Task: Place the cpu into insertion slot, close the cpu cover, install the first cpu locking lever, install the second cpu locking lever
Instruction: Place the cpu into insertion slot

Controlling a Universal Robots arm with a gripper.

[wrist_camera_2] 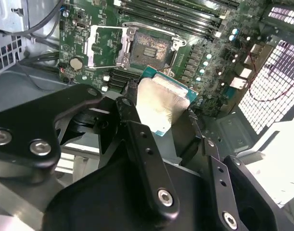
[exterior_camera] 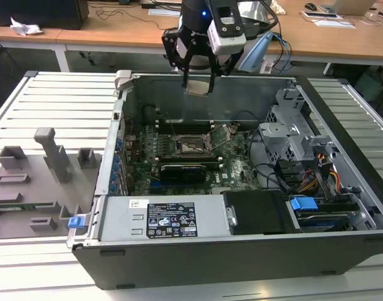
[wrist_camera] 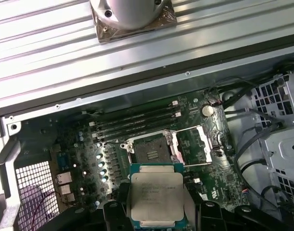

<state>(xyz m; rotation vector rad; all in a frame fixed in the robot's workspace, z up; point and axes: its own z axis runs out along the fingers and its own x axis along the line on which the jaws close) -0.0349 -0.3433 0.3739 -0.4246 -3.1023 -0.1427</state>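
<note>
**End effector and cpu above the open socket.** The end effector [exterior_camera: 198,83] is closed on the cpu [exterior_camera: 197,88]. Its two black fingers [wrist_camera_2: 131,103] press opposite edges of the chip, whose silvery-grey face shows in the first wrist view. The cpu hangs in the air above the insertion slot [exterior_camera: 192,147], well apart from it and not yet seated. The insertion slot lies uncovered on the green board [exterior_camera: 238,166], with its dark pin-grid centre exposed. The cpu cover [wrist_camera: 195,143] stands open, folded back just beside the insertion slot. Long black memory slots [wrist_camera: 137,122] run along another side of the insertion slot. The open computer case [exterior_camera: 210,251] encloses the insertion slot and rests on the slatted surface [exterior_camera: 47,100].
</note>
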